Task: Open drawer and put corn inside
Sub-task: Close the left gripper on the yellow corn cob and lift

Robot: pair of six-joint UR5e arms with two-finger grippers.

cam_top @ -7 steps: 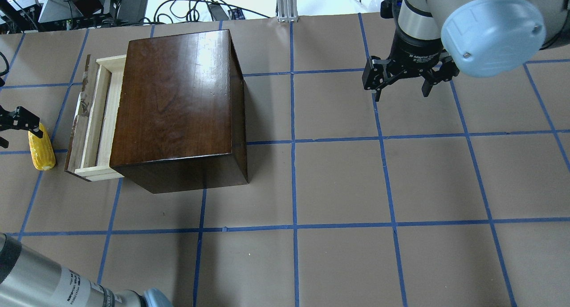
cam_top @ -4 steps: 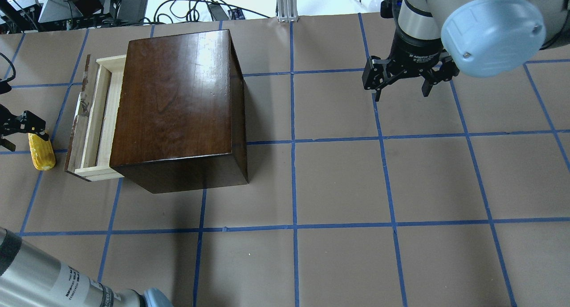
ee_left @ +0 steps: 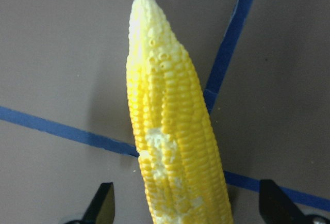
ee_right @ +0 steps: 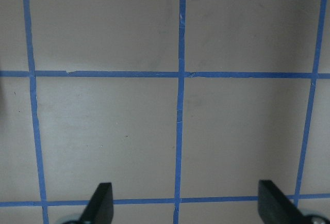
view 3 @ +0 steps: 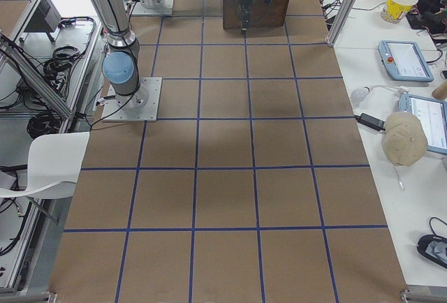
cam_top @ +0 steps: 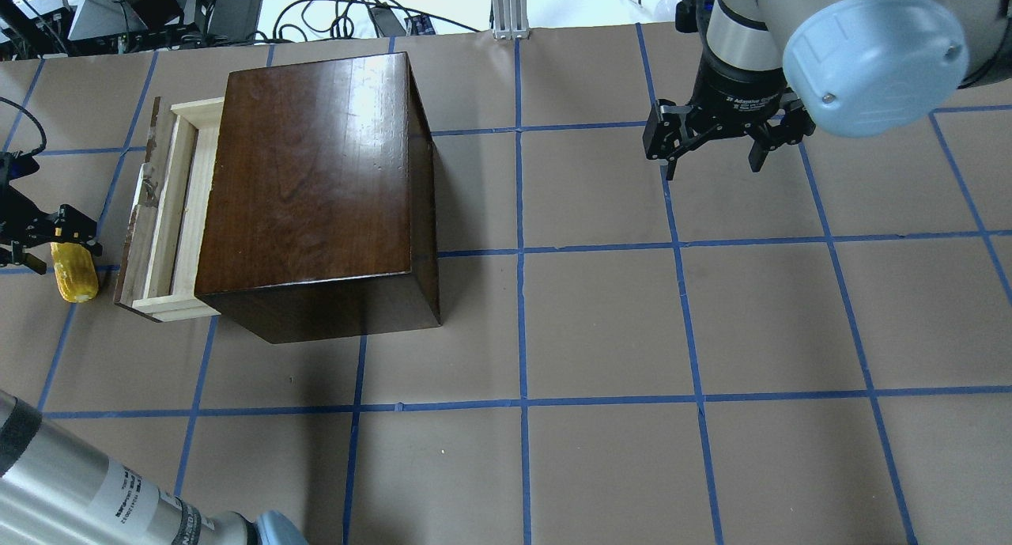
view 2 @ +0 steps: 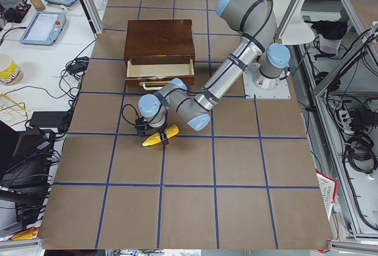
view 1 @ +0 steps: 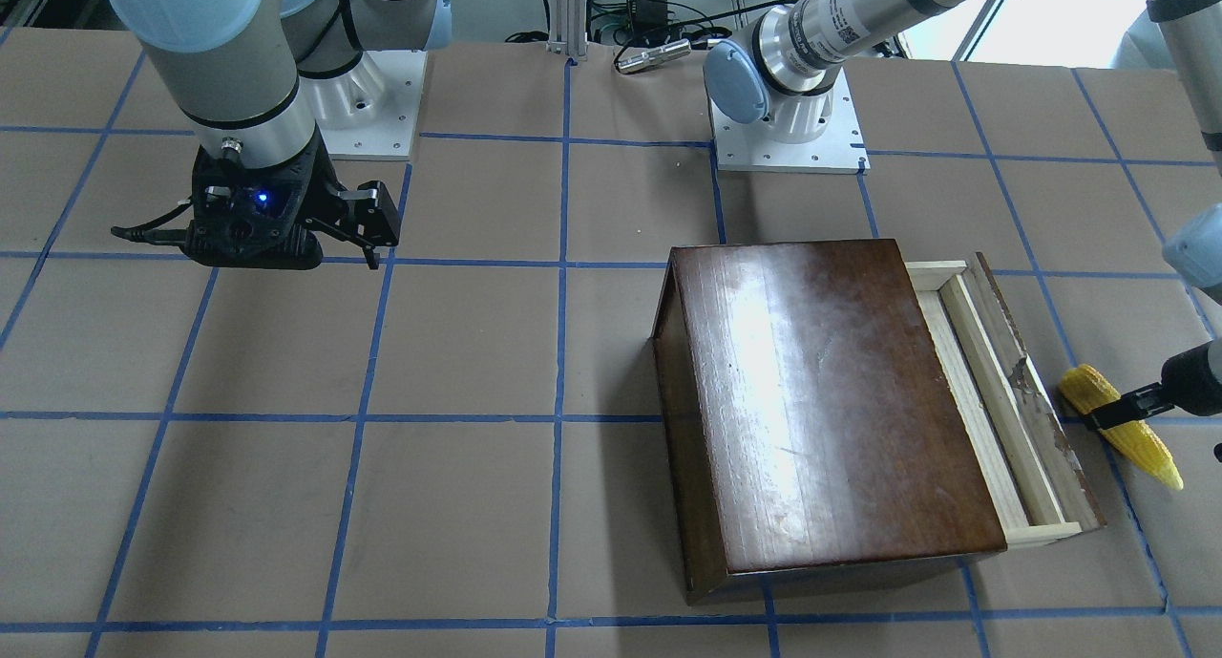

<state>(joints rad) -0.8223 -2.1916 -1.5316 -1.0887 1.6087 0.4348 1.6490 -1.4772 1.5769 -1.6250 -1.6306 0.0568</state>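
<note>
The yellow corn [cam_top: 74,280] lies on the table just left of the drawer [cam_top: 183,213], which stands pulled partway out of the dark-brown box [cam_top: 312,173]. My left gripper [cam_top: 54,246] is open and low over the corn's thick half. In the left wrist view its fingers [ee_left: 103,206] stand apart on either side of the corn [ee_left: 172,146] and do not touch it. The front view shows the corn [view 1: 1141,443] beside the drawer's worn front [view 1: 1026,391]. My right gripper [cam_top: 711,161] is open and empty, above bare table far to the right.
The box takes up the left-middle of the table. The brown table surface [cam_top: 601,316] carries a grid of blue tape lines. Cables and equipment [cam_top: 118,11] lie beyond the far edge. My left arm's forearm [cam_top: 71,490] crosses the near left corner.
My left gripper has come down over the corn and now covers more of it. The corn, drawer and right arm have not moved.
</note>
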